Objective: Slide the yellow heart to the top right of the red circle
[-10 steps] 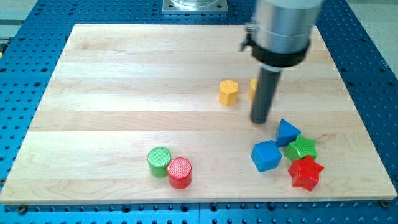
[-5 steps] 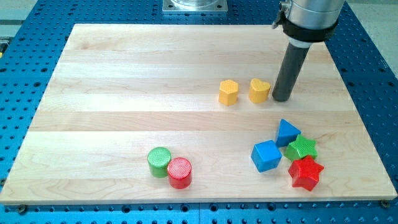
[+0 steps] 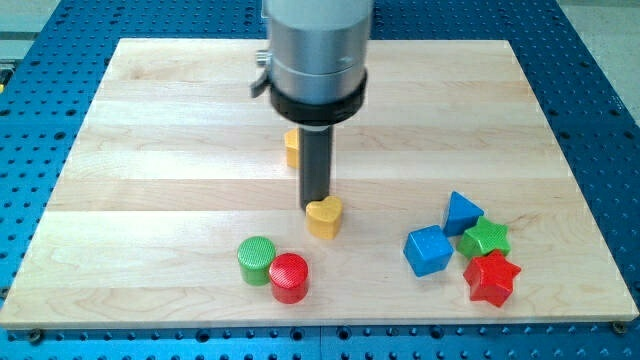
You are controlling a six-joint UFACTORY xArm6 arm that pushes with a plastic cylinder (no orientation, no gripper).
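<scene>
We are viewing a pale wooden board (image 3: pixel 150 130) with light grain stripes, lying on a blue perforated table (image 3: pixel 600 120). My tip (image 3: pixel 316 208) is showing dark grey under a silver housing. At centre a yellow heart (image 3: pixel 324 217) is showing; above it, a partly hidden yellow block (image 3: pixel 291 148). At lower left: green circle (image 3: pixel 256 259), red circle (image 3: pixel 289 277). At lower right: blue cube (image 3: pixel 428 250), blue triangle (image 3: pixel 461 213), green star (image 3: pixel 485 239), red star (image 3: pixel 491 278).

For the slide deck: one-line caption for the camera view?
My tip is just behind the yellow heart, up and right of the red circle and green circle.
</scene>
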